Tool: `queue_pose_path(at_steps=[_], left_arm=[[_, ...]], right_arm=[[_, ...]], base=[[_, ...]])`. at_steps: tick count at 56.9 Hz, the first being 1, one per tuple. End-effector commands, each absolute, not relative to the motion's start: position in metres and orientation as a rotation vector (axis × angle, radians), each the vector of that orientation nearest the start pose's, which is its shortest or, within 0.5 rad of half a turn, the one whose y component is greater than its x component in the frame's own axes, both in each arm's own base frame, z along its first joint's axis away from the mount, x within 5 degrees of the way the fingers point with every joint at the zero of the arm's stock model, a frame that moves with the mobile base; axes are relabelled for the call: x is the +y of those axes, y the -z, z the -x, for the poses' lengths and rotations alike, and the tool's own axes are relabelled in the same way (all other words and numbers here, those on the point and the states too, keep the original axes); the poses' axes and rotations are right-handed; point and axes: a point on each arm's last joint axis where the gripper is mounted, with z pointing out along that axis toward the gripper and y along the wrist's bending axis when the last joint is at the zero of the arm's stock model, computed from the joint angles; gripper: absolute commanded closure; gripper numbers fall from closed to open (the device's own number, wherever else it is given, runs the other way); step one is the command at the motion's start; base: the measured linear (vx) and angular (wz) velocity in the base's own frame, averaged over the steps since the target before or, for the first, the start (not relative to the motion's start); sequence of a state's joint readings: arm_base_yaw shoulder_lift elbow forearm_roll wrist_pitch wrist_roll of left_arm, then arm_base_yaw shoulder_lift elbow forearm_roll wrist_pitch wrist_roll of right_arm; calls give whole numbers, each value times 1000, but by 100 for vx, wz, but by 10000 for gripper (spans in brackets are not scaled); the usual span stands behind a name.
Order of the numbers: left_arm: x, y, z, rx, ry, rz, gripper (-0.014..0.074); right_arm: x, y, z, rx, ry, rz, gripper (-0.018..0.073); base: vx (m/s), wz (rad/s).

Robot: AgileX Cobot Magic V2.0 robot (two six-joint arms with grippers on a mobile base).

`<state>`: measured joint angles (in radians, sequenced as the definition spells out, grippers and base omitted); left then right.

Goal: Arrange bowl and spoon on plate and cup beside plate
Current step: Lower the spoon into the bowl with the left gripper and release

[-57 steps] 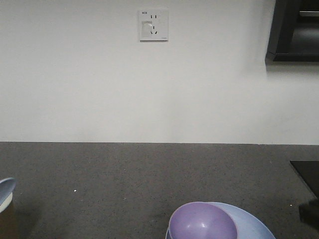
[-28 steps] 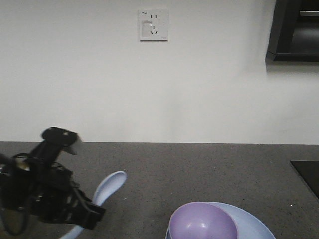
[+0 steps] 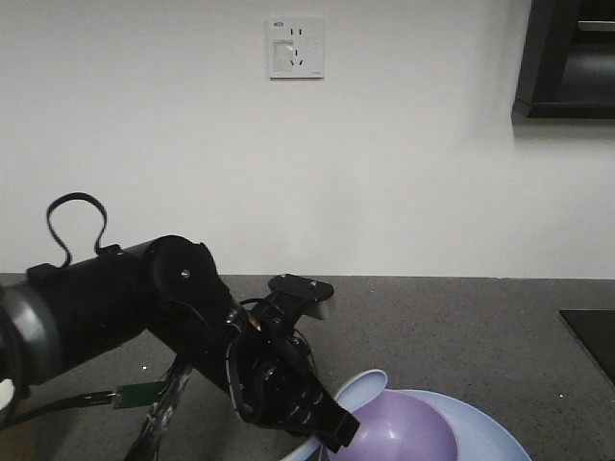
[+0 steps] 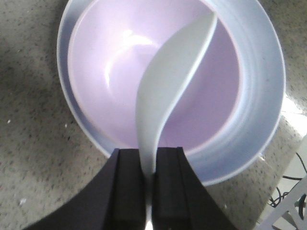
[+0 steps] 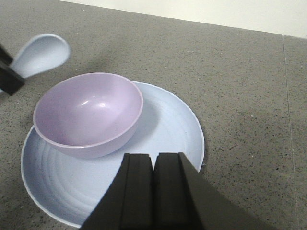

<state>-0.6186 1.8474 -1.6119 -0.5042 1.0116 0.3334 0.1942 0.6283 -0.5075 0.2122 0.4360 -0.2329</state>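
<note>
Left wrist view: left fingers clamp spoon near bowl rim; releasing early could drop it onto worktop, missing plate; right fingers closed, empty.

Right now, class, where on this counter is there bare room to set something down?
Bare counter lies right of the plate and behind it, toward the wall. The plate's left side is crowded: the left hand holds the spoon by the bowl.
</note>
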Motion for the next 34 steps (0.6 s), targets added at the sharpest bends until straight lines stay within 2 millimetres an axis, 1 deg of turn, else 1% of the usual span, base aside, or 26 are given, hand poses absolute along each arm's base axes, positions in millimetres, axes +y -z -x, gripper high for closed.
queue_pose_path(at_steps=[1,10,17,26,34], left_arm=[[-271,-324,-309,2434,806,-944,594],[-275,-325,-314,2441,823,-910,587],[-275,-325,-315,2419,814,-926,552],[-275,-325,-316,2394,805,-945,451],[-275,-326,-316,2390,804,-942,309]], right_arm=[[31,-311,-127,1899,-170,269,568],[31,-311,-127,1899,-170,269,568],[31,-311,-127,1898,-170,269,568],[31,-311,-127,1898,-170,269,568],[31,-311,-127,1898,-170,270,568]], base=[[0,0],[0,0],[0,0],[0,0],[0,0]])
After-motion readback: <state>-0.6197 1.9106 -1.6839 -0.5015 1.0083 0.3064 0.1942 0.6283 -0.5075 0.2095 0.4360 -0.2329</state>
